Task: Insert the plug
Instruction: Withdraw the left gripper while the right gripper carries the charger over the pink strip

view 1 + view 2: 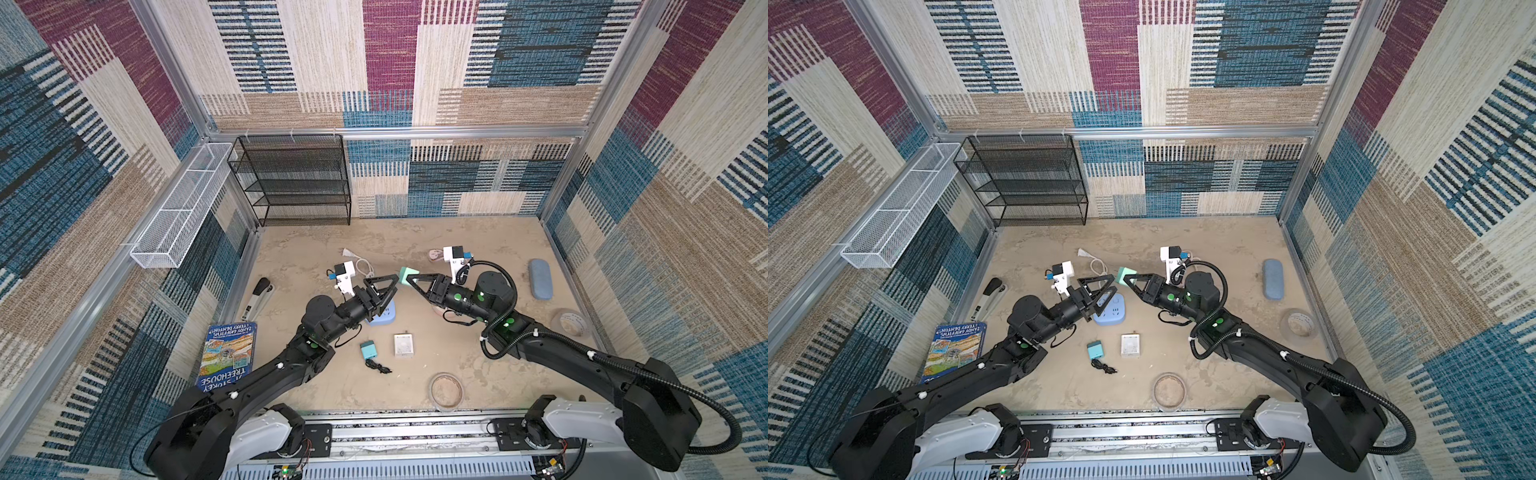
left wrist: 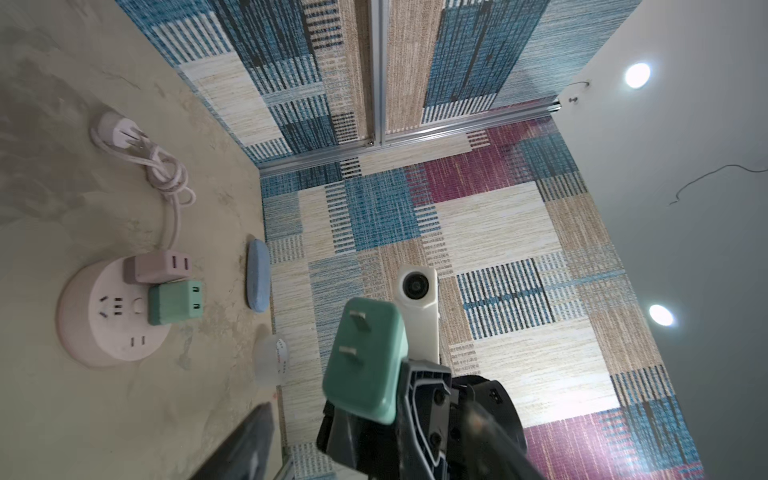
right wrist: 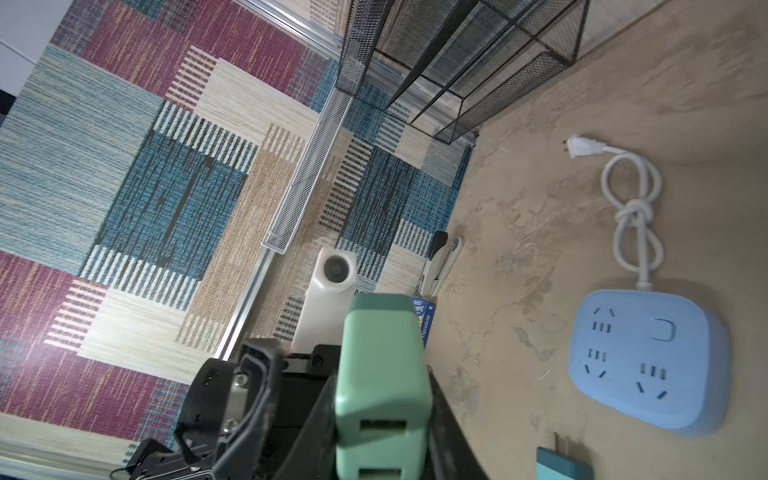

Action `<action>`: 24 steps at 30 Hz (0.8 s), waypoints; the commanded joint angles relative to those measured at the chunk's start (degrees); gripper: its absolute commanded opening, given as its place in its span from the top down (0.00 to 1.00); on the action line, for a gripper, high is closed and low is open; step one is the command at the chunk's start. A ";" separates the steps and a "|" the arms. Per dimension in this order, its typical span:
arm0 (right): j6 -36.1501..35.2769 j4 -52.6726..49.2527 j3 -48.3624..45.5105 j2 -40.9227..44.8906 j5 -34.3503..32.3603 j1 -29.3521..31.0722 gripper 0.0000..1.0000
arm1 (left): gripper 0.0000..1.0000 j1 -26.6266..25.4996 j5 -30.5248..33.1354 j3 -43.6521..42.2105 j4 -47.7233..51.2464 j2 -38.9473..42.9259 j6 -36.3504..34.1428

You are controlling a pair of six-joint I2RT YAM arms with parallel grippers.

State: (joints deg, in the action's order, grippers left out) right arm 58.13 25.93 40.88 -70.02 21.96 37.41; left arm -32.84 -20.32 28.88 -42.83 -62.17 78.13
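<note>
Both top views show the two arms meeting nose to nose above the middle of the sandy floor (image 1: 478,353). The right gripper (image 3: 380,415) is squeezed tight on the green plug (image 1: 409,274) and holds it up in the air, with a finger pressing on each side. Seen from the left wrist, the plug's two metal pins (image 2: 353,316) face that camera.

The left gripper (image 1: 392,287) sits at about 8 o'clock from the plug, just beside it. Its fingers are spread wide and have nothing in them.

The blue socket block (image 1: 1112,311) lies flat on the floor at about 7 o'clock from the plug, partly under the left gripper. Its white cord (image 3: 631,216) is tied in a knot and runs off toward 11 o'clock in both top views. A small teal plug (image 1: 368,350) lies at about 7 o'clock from the block.
</note>
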 commanded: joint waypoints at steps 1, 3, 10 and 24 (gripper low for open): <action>-5.14 -10.78 1.79 1.40 -3.09 -0.70 1.00 | 0.00 1.45 2.26 3.90 23.55 5.49 -11.76; -8.83 -19.11 4.25 1.92 -5.47 -0.98 1.00 | 0.00 1.76 5.64 9.56 40.48 8.59 -20.99; -19.73 -43.60 14.12 1.14 -16.78 -1.43 1.00 | 0.01 1.77 14.73 25.03 75.74 4.70 -44.38; -29.70 -64.45 28.85 -10.29 -17.66 -3.15 1.00 | 0.11 1.81 11.80 23.87 75.79 0.14 -48.42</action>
State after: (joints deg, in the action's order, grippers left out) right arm 31.55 -32.77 67.59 -78.28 3.90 34.24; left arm -31.14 -7.75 53.01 33.45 -61.93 31.92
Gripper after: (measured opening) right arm 0.282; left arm 0.887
